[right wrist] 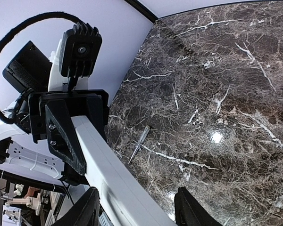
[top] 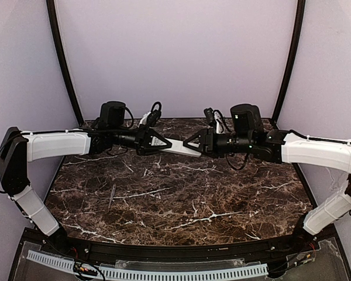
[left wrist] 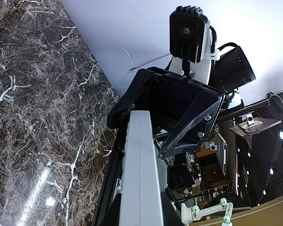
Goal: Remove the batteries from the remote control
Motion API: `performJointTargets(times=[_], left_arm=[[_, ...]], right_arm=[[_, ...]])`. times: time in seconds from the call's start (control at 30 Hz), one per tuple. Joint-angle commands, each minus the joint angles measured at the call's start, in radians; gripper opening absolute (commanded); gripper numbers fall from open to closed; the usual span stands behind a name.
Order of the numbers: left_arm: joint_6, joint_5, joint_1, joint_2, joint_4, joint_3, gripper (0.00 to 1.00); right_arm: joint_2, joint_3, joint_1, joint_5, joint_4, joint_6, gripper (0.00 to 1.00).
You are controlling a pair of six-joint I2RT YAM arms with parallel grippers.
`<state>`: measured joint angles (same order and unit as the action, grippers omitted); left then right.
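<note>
Remote control point(top: 180, 148) held level in mid-air above the far half of the marble table point(top: 222, 193), bridging the two arms. Left gripper point(top: 167, 143) closed tight on one end, jaws flat against the white body. Right gripper point(top: 188, 142) set around the other end; one finger point(right wrist: 90, 209) against the casing, a thin gap showing at the other, so firm grip or loose bracket: cannot tell. Plain white face turned to both wrist cameras. Thin grey stick point(top: 112, 196) lying on the table, well apart, on the left arm's side.
</note>
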<state>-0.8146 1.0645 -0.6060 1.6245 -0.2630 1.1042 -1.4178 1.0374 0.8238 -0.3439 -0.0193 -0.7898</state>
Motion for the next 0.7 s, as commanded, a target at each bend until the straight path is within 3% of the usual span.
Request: performJointTargets(times=[0.0, 0.67], left_arm=[[0.021, 0.014, -0.012, -0.035, 0.004, -0.015, 0.00], [0.047, 0.008, -0.014, -0.037, 0.031, -0.009, 0.00]], right_arm=[[-0.011, -0.002, -0.002, -0.031, -0.075, -0.009, 0.53], [-0.026, -0.031, 0.000, -0.063, -0.122, -0.024, 0.47]])
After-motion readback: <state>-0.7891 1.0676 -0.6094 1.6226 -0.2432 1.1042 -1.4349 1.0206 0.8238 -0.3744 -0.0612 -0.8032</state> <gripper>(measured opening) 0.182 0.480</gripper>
